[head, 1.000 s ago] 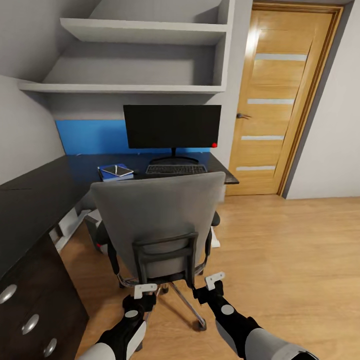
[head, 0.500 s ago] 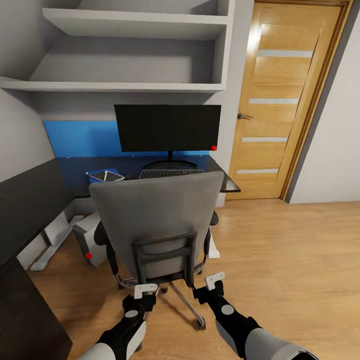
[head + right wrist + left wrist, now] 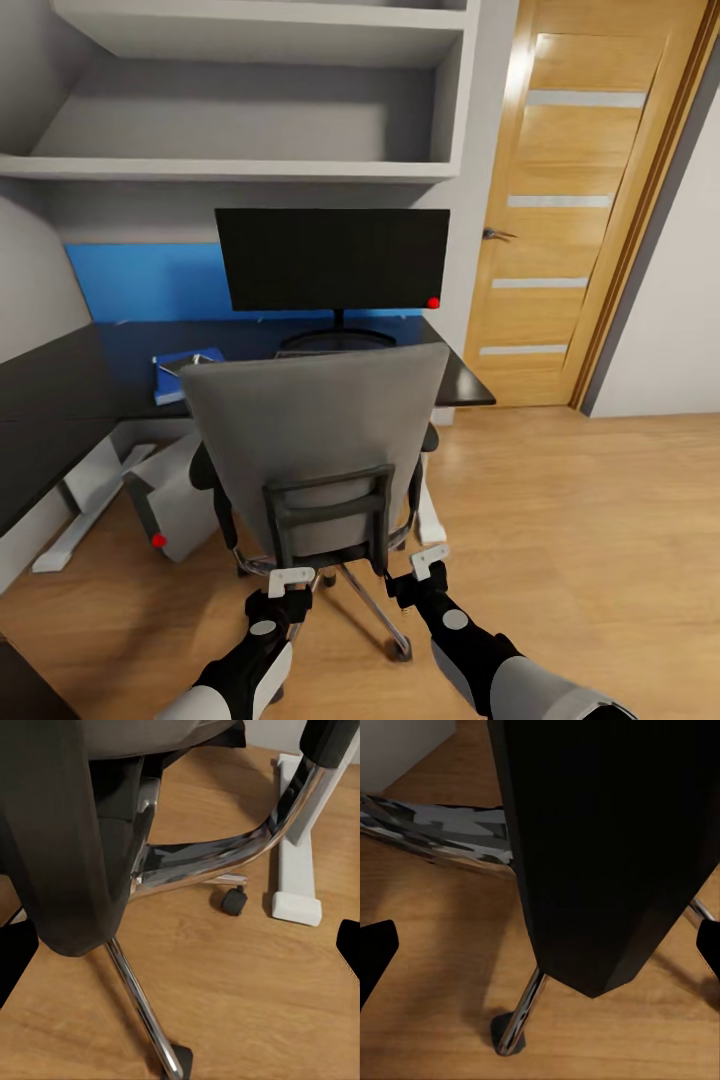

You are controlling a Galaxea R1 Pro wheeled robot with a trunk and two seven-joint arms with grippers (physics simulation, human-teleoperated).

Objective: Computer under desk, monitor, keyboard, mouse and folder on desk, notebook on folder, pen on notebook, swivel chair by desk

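The grey swivel chair [image 3: 315,430] stands with its back to me, in front of the black desk [image 3: 120,350]. The black monitor [image 3: 330,258] is on the desk. A blue folder with a notebook [image 3: 180,362] lies on the desk left of the chair; the chair back hides the keyboard. The grey computer [image 3: 175,490] sits on the floor under the desk. My left gripper [image 3: 290,578] [image 3: 542,951] is open around the chair's black back support [image 3: 607,847]. My right gripper [image 3: 430,558] [image 3: 182,949] is open beside the chair's chrome frame [image 3: 217,859].
A wooden door [image 3: 580,200] is at the right, with open wood floor [image 3: 580,540] before it. Grey wall shelves [image 3: 250,165] hang above the desk. White desk feet [image 3: 75,520] [image 3: 296,904] rest on the floor. The chair's chrome base legs [image 3: 521,1012] [image 3: 142,1012] spread below.
The whole view has shifted: desk, monitor and door look nearer, and the dark drawer unit at the left has mostly left the picture. Chair and grippers keep their place in the picture.
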